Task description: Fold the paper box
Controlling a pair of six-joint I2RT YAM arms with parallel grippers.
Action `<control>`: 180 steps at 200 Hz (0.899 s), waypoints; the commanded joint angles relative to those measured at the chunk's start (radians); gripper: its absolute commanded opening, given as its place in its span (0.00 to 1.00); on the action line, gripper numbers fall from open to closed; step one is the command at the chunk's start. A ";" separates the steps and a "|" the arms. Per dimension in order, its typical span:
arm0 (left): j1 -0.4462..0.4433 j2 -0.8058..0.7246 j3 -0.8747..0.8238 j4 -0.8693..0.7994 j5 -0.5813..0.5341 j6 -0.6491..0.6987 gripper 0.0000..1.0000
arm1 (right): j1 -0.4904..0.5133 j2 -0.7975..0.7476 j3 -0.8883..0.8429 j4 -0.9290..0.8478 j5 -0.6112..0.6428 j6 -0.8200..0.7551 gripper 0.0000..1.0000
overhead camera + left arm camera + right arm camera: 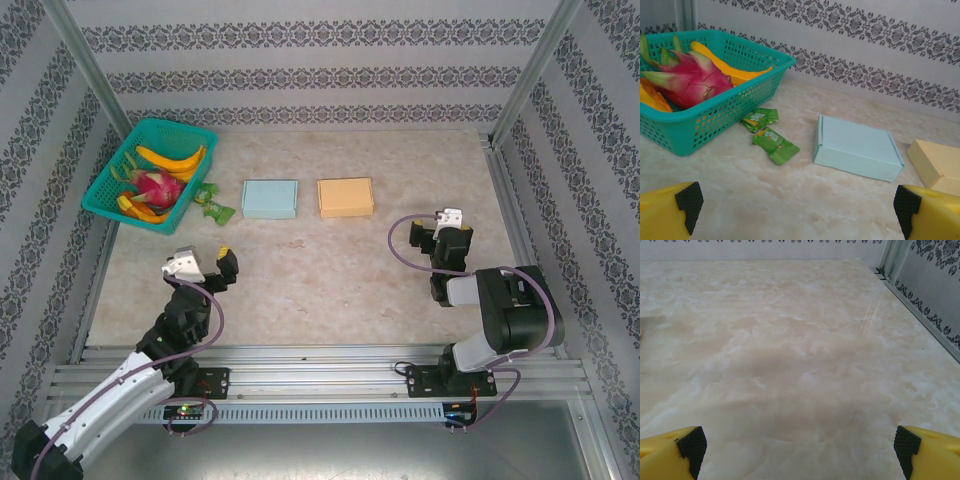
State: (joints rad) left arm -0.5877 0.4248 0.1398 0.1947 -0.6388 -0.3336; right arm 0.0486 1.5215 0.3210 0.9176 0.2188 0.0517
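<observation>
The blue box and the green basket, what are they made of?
The blue box looks like thin matte card: crisp folded edges, no shine. The green basket looks like moulded plastic: smooth, slightly glossy walls full of little holes.

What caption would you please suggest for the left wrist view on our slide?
Open left gripper facing a light-blue paper box, two green packets and a teal fruit basket.

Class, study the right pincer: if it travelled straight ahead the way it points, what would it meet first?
Nothing close: the table stretches ahead of the right pincer, so the way looks free up to the back wall. If it tilts downward, it might touch the table sooner.
</observation>
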 commanded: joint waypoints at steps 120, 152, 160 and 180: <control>0.036 0.179 0.065 0.071 -0.170 0.068 1.00 | 0.005 -0.009 0.016 0.024 -0.021 -0.010 0.98; 0.090 0.306 0.100 0.162 -0.134 0.174 1.00 | 0.005 -0.007 0.016 0.023 -0.023 -0.008 0.98; 0.121 0.332 0.105 0.175 -0.119 0.165 1.00 | 0.004 -0.008 0.016 0.023 -0.023 -0.007 0.98; 0.212 0.405 0.104 0.266 0.013 0.170 1.00 | 0.004 -0.008 0.016 0.023 -0.024 -0.008 0.98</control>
State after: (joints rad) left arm -0.4652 0.7689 0.2249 0.3252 -0.7376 -0.2119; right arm 0.0486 1.5215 0.3214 0.9176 0.2150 0.0517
